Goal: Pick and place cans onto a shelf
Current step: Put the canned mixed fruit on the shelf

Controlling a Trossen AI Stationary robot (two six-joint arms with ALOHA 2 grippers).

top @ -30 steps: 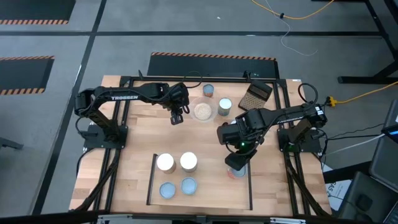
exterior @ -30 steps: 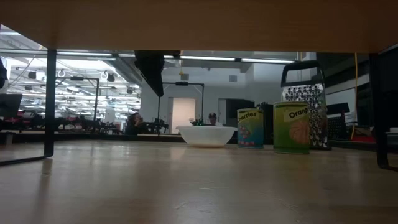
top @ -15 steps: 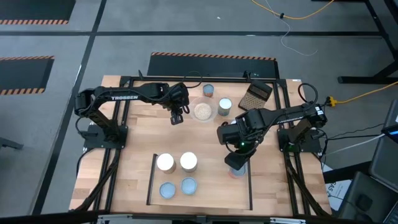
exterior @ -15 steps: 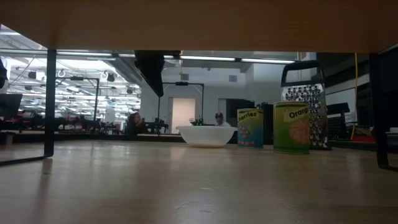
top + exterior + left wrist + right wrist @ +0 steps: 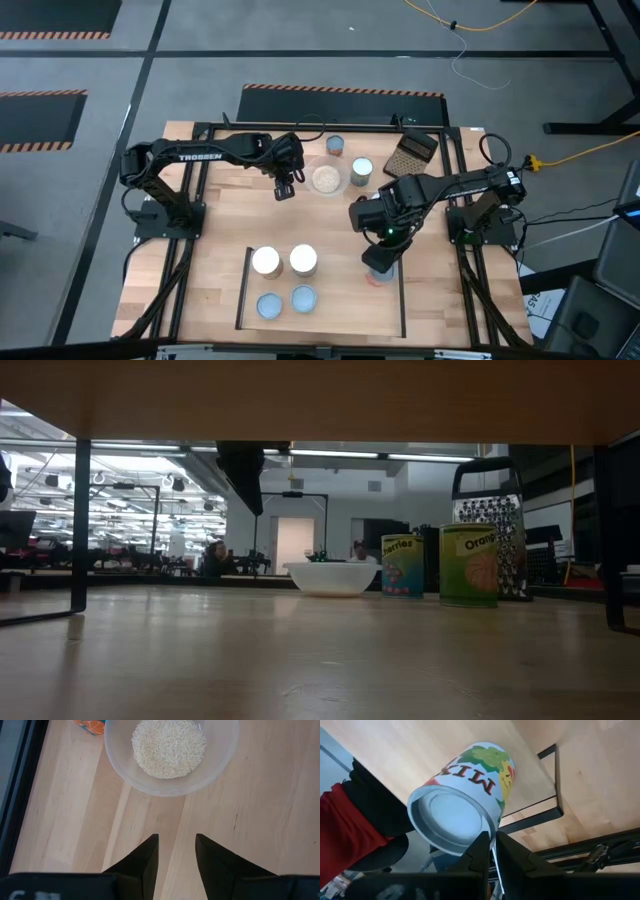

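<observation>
At shelf's right edge: right gripper (image 5: 490, 851) pinches mixed-vegetable can (image 5: 462, 805) by its rim
Risk: thin grip, tilted can may slip off shelf (image 5: 320, 315)
Left gripper (image 5: 175, 851): fingers apart, empty, near rice bowl (image 5: 220, 760)

My left arm (image 5: 205, 155) carries the white word "TROSSEN" along its upper link. In the low view, one can (image 5: 402, 566) reads "Cherries" and the green can (image 5: 469, 565) beside it reads "Orange". The can (image 5: 465, 805) seen past my right wrist shows red letters "MIX", the rest hidden.
</observation>
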